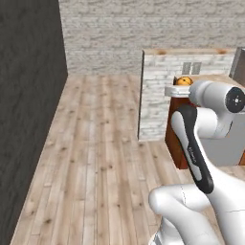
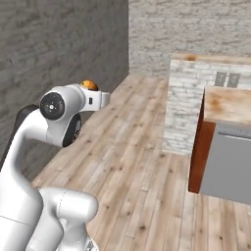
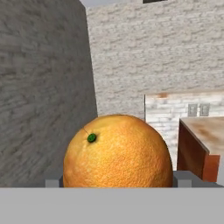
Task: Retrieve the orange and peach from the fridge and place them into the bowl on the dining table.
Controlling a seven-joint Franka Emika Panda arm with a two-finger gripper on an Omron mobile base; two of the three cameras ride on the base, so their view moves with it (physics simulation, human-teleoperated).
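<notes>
Gripping the orange (image 3: 117,151) between its two fingers, the gripper (image 3: 117,181) carries the fruit up in the air, well clear of the wooden floor (image 1: 100,158). In the hand view the orange sits squarely between the grey fingertips (image 3: 183,178), one at each side of the fruit, its small green stem spot turned up and to the left. From the right base view the orange (image 2: 88,85) peeks over the top of the white hand, and in the left base view it (image 1: 183,81) shows just above the wrist, in front of the pale brick half-wall (image 1: 184,95).

Ahead and to the right stands a kitchen counter (image 2: 228,105), its beige marbled top blotched with rust, resting on an orange-brown wooden base; its near corner points toward the arm. A grey panel (image 2: 228,164) fronts the side of it nearest the camera. A dark grey wall (image 1: 28,110) runs along the left of the room, meeting a light brick wall (image 3: 153,52) at the far end.
</notes>
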